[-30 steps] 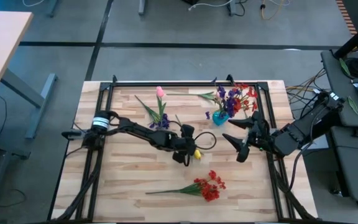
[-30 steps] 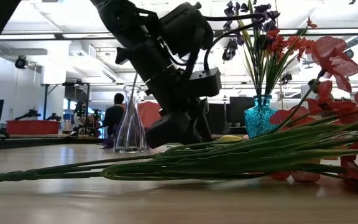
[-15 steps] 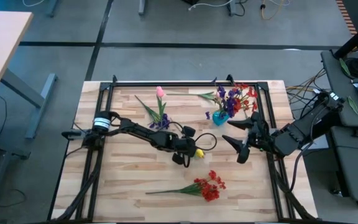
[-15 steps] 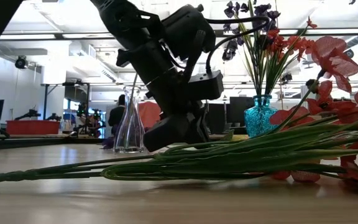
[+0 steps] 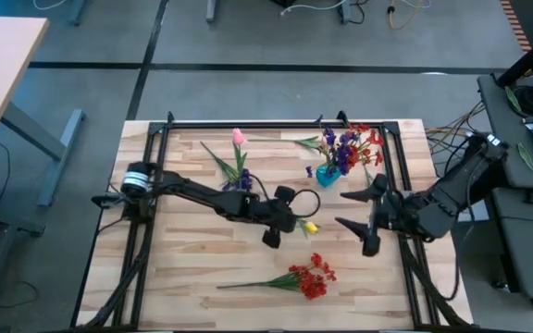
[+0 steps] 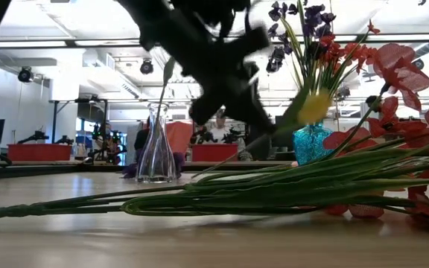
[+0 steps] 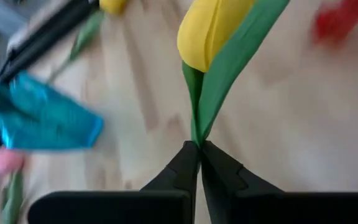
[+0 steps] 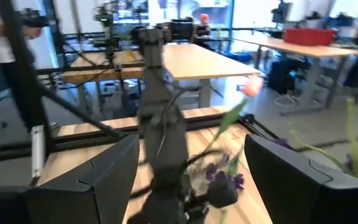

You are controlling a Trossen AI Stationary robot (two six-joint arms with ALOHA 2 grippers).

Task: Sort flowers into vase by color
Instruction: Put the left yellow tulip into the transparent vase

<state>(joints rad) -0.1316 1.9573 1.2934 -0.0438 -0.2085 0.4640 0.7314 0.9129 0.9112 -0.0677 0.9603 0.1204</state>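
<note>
Mid-worktop [image 5: 192, 259], the left end effector [image 7: 199, 148] is clamped on a yellow tulip's [image 7: 211, 28] stem, bud lifted off the wood beside the blue vase [image 5: 329, 173]. Off to the right side, the right end effector [image 5: 366, 219] hangs with fingers apart, holding nothing. Red spray [image 5: 308, 276] lies near the front edge.

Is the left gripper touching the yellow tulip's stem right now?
Touching. The left wrist view shows the left gripper shut on the yellow tulip, its green stem pinched between the two fingertips.
</note>
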